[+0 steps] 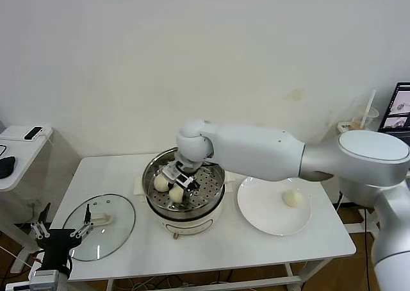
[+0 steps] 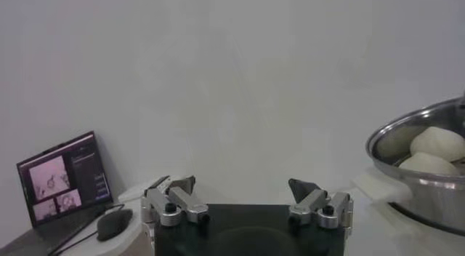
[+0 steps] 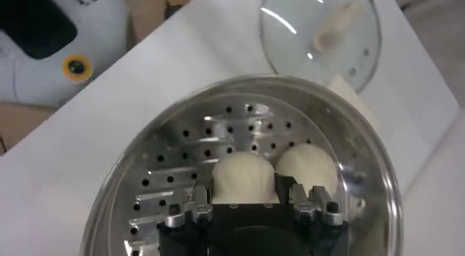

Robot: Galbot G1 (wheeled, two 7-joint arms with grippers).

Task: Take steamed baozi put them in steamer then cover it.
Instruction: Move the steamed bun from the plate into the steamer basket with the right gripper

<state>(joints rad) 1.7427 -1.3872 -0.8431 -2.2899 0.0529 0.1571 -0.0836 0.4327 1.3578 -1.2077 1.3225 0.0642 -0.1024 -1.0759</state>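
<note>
The steel steamer stands mid-table on its cream base. My right gripper reaches down into it and is shut on a cream-white baozi. In the right wrist view that baozi sits between the fingers, low over the perforated tray. A second baozi lies right beside it in the steamer, also seen in the right wrist view. A third baozi lies on the white plate. The glass cover lies flat at the table's left. My left gripper is parked, open and empty, off the table's front left corner.
A small side table with a phone stands to the left. A laptop and a cup with a straw stand at the far right. The left wrist view shows the steamer's side and buns inside.
</note>
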